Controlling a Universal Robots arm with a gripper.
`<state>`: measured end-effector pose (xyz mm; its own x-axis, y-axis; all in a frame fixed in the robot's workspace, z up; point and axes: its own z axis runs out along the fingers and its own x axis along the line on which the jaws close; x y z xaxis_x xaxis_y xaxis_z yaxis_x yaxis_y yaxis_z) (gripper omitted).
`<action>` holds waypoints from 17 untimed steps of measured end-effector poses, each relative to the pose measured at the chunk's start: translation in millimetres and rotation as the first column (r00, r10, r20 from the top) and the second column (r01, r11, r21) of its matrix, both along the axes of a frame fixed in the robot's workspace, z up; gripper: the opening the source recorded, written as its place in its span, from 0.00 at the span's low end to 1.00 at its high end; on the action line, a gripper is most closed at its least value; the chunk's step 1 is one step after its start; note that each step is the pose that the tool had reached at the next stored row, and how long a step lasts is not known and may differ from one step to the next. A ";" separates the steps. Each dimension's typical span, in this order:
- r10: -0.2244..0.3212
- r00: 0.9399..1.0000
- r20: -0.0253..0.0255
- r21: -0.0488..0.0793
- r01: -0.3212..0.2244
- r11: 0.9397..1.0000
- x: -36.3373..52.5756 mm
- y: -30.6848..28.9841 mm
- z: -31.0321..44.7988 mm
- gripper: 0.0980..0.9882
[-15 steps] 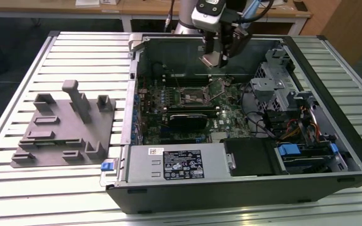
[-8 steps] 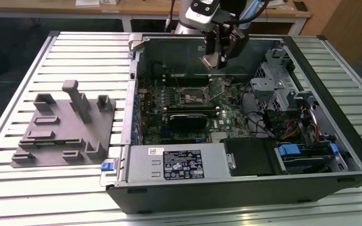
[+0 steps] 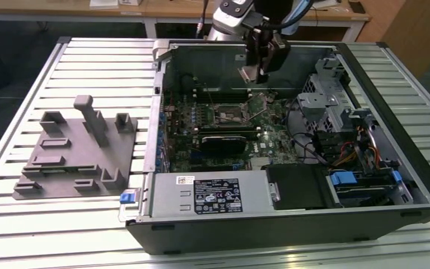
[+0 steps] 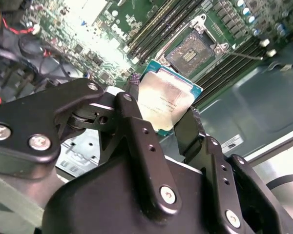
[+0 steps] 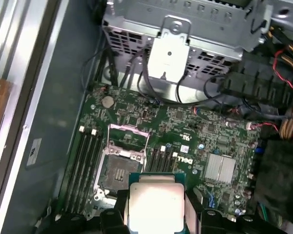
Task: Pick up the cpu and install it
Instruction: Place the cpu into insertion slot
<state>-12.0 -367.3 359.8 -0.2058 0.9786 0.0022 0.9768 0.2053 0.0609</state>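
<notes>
**Cpu held above the board**

Your gripper (image 4: 162, 99) is clamped on the cpu (image 5: 156, 205) by two opposite edges and holds it in the air inside the case (image 3: 200, 61), near the empty socket (image 5: 121, 170) (not yet seated). I judge that seating calls for a level chip with its corners matched to the socket.

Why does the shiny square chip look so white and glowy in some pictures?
In the first wrist view, light bounces off the cpu, so its metal top glares almost white; in the second wrist view it has a softer sheen, but part of the motherboard washes out bright; in the exterior view the computer case looks dim inside.
</notes>
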 end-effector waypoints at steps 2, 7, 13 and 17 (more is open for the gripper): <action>-0.036 0.999 0.000 0.000 0.036 0.999 0.0 0.0 -0.6 0.50; -0.128 0.992 0.000 0.000 0.128 0.992 0.0 0.0 -3.3 0.50; -0.181 0.983 0.000 0.000 0.181 0.983 -0.5 5.6 -9.2 0.50; -0.172 0.985 -0.002 0.013 0.172 0.985 -2.1 7.8 -13.9 0.50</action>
<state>-14.1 -359.5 345.8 -0.0343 0.9993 0.0151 0.9976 0.0333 0.0613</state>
